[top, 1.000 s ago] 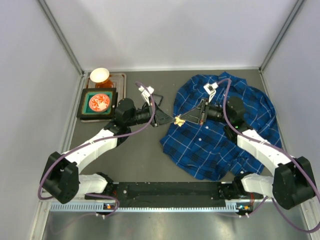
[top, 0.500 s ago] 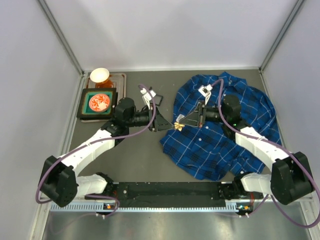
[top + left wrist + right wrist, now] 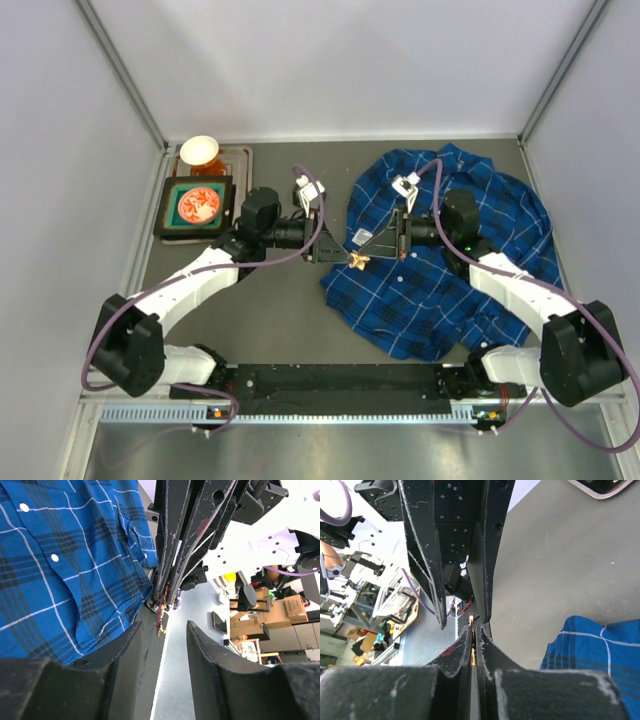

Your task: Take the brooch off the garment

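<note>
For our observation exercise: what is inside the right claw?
A small red-and-gold brooch, pinched at the tips of the shut right claw. The claw covers little of it.

The right pincer (image 3: 362,248) grips the brooch (image 3: 355,261) at the garment's (image 3: 450,295) edge.

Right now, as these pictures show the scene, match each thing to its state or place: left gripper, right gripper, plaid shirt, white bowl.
Things:
1. left gripper
2. right gripper
3. plaid shirt
4. white bowl

States or places:
a. lying spread out on the right side
b. jaws apart, holding nothing
c. far left, at the back
d. shut on the brooch

Pairs: 1-b, 2-d, 3-a, 4-c
</note>
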{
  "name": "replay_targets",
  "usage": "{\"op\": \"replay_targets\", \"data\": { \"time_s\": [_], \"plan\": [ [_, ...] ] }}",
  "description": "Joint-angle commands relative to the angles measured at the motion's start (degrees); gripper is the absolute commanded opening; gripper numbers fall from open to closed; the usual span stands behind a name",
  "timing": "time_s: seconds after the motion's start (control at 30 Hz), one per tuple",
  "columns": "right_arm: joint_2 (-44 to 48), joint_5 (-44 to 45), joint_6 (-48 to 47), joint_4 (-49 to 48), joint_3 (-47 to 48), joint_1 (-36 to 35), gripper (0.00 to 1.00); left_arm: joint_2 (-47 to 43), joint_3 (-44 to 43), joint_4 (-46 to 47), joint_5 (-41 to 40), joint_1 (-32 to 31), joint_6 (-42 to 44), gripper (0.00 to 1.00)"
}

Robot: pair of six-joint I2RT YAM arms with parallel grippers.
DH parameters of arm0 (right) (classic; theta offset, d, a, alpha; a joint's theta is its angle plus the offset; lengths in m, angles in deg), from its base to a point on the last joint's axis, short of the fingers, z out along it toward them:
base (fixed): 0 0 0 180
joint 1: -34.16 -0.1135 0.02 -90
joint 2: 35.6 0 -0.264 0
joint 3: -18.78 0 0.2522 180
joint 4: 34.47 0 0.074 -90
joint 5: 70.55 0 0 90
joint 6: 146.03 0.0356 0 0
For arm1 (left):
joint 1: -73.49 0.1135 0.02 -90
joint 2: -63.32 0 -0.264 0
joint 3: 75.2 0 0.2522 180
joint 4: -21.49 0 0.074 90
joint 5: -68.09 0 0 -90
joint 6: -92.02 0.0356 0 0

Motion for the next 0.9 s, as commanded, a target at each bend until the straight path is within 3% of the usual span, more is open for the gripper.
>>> {"op": "replay_targets", "data": {
  "time_s": [0.0, 0.27, 0.37, 0.4, 0.5, 0.57, 0.6, 0.7, 0.87],
  "plan": [
    [-0.8, -2.0, -1.9, -1.5, 3.4, -0.8, 0.0, 0.9, -2.4, 3.6, 2.9, 0.0, -0.4, 0.44],
    [-1.4, -2.1, -5.2, 2.5, 5.0, -2.6, 0.0, 2.1, -2.7, 5.6, 3.4, -0.6, -1.9, 0.35],
    [-1.5, -1.5, -5.1, 3.1, 5.3, -3.0, 0.0, 2.2, -2.8, 5.6, 3.5, -0.6, -2.0, 0.26],
    [-1.6, -1.3, -4.9, 3.1, 5.3, -2.9, 0.0, 1.9, -2.7, 5.6, 3.4, -0.6, -1.8, 0.13],
    [-1.6, 0.3, -3.0, 3.3, 5.7, -2.9, 0.0, 1.0, -2.3, 3.9, 1.5, -0.6, -0.5, 0.0],
    [-0.7, 3.7, -2.3, 7.1, 6.4, -2.8, 0.08, 0.3, -1.6, 4.1, 0.3, -0.7, -0.9, 0.0],
    [-0.2, 5.5, -1.9, 8.4, 6.4, -2.6, 0.21, 0.2, -1.3, 4.7, 0.1, -0.6, -1.4, 0.0],
    [2.9, 13.5, 2.6, 9.8, 4.6, -1.1, 0.4, -0.6, 1.9, 10.9, -1.5, -0.6, -6.5, 0.0],
    [9.3, 18.2, 14.1, 1.9, -3.9, 3.1, 0.59, -1.2, 5.8, 21.5, -4.5, -0.6, -14.5, 0.0]
  ]
}}
